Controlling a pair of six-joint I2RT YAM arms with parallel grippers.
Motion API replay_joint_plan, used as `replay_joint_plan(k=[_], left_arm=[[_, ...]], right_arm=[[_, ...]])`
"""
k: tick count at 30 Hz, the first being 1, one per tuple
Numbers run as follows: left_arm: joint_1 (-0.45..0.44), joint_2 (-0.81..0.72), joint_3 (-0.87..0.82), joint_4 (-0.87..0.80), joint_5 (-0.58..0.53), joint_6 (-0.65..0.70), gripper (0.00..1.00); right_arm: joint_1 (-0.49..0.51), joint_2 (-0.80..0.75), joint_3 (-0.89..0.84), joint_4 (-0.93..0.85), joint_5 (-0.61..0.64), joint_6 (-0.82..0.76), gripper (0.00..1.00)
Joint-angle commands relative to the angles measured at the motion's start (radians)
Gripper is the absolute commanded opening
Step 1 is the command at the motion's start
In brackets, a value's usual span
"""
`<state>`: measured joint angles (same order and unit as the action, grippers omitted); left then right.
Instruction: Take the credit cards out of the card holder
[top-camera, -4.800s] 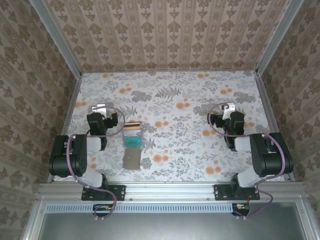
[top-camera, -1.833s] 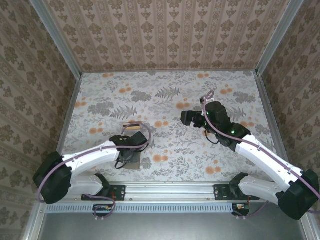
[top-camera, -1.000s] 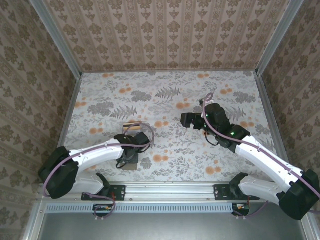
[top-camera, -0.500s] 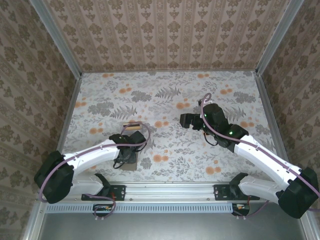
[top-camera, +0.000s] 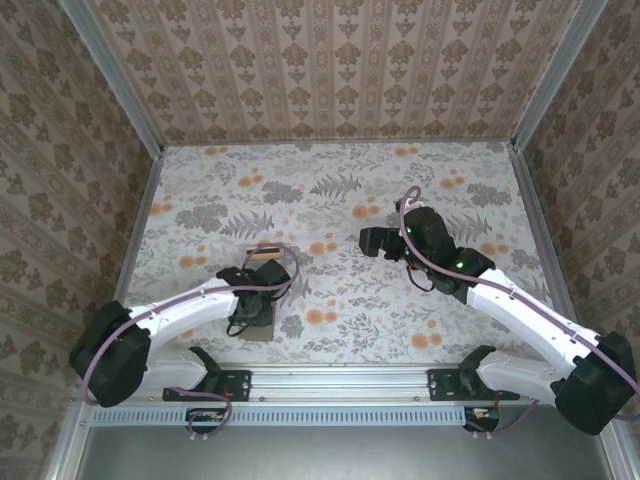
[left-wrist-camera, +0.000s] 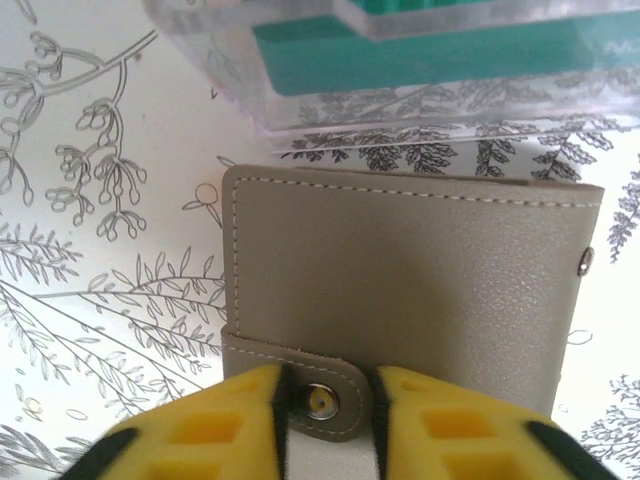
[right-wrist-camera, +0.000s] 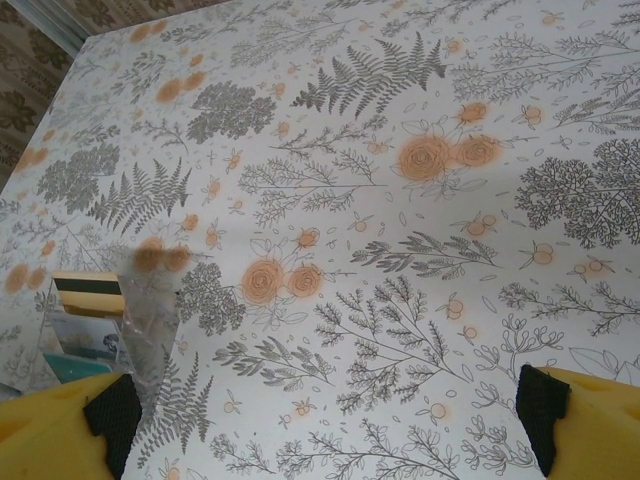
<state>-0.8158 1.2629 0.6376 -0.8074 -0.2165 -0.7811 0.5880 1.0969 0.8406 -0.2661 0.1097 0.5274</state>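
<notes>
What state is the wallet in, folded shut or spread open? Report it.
Folded shut. In the left wrist view the wallet lies grey outer face up, with its snap strap lying closed over it.

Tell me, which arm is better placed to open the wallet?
Left. The left gripper sits right at the card holder, fingers either side of its snap tab. The right gripper hangs open over the table, apart from it.

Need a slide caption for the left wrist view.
Left end effector pinches the closed card holder's snap tab, clear tray beyond.
</notes>
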Motion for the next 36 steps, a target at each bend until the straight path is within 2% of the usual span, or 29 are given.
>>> replay_joint_plan(k=[1, 6, 7, 11, 15, 23, 30, 36], left_arm=[[0.009, 0.054, -0.019, -0.026, -0.001, 0.018, 0.19], [0.006, 0.049, 0.008, -0.050, -0.009, 0.031, 0.01], [0.004, 0.043, 0.016, -0.055, -0.010, 0.036, 0.00], [-0.019, 0.014, 0.053, -0.075, 0.013, 0.031, 0.00], [-0.098, -0.005, 0.127, -0.086, 0.033, -0.028, 0.00], [-0.228, 0.126, 0.355, -0.029, 0.067, -0.138, 0.00], [-0.251, 0.268, 0.503, 0.069, 0.130, -0.165, 0.00], [-0.242, 0.256, 0.554, 0.043, 0.115, -0.167, 0.00]], right_arm=[[0.008, 0.006, 0.008, 0.005, 0.027, 0.009, 1.00], [0.007, 0.007, 0.009, 0.006, 0.026, 0.005, 1.00], [0.007, 0.008, 0.009, 0.004, 0.027, 0.006, 0.99], [0.007, 0.014, 0.002, 0.002, 0.025, 0.018, 1.00], [0.008, 0.007, -0.010, -0.015, 0.006, 0.033, 1.00], [0.006, -0.111, -0.065, -0.085, 0.014, 0.004, 1.00], [0.003, -0.225, -0.129, -0.137, -0.015, 0.017, 1.00], [0.004, -0.196, -0.166, -0.098, -0.156, 0.107, 1.00]])
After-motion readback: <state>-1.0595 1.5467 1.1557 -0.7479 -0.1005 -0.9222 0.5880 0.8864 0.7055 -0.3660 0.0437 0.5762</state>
